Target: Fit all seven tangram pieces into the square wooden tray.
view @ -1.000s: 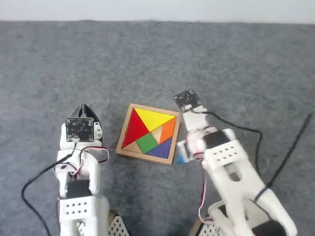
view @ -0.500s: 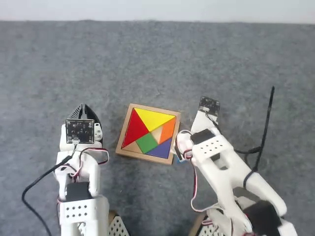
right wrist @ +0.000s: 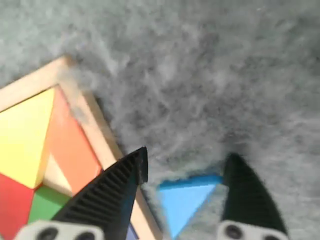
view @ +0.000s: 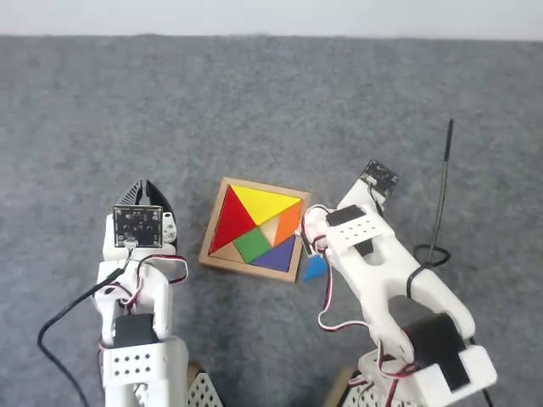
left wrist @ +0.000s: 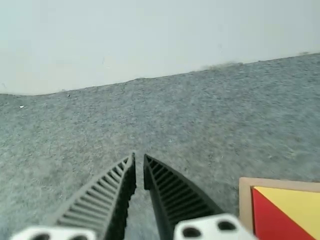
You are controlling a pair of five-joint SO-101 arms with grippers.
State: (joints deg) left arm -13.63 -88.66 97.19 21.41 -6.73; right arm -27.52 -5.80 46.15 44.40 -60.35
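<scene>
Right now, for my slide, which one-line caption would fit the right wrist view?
Open right gripper framing the blue triangle, which lies on grey carpet just outside the wooden tray.

The loose triangle (view: 315, 268) lies just outside the tray (view: 248, 269), beside its right edge.

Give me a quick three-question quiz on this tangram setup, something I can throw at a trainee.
1. True or false: the blue triangle lies inside the wooden tray.
2. The right gripper is: A) shut on the blue triangle; B) open, with the blue triangle between its fingers on the carpet; C) shut, holding nothing.
3. Fill in: the left gripper, off to the tray's side, is ____ and holds nothing.
Key: 1 false, it lies on the carpet beside the tray; 2 B; 3 shut.
</scene>
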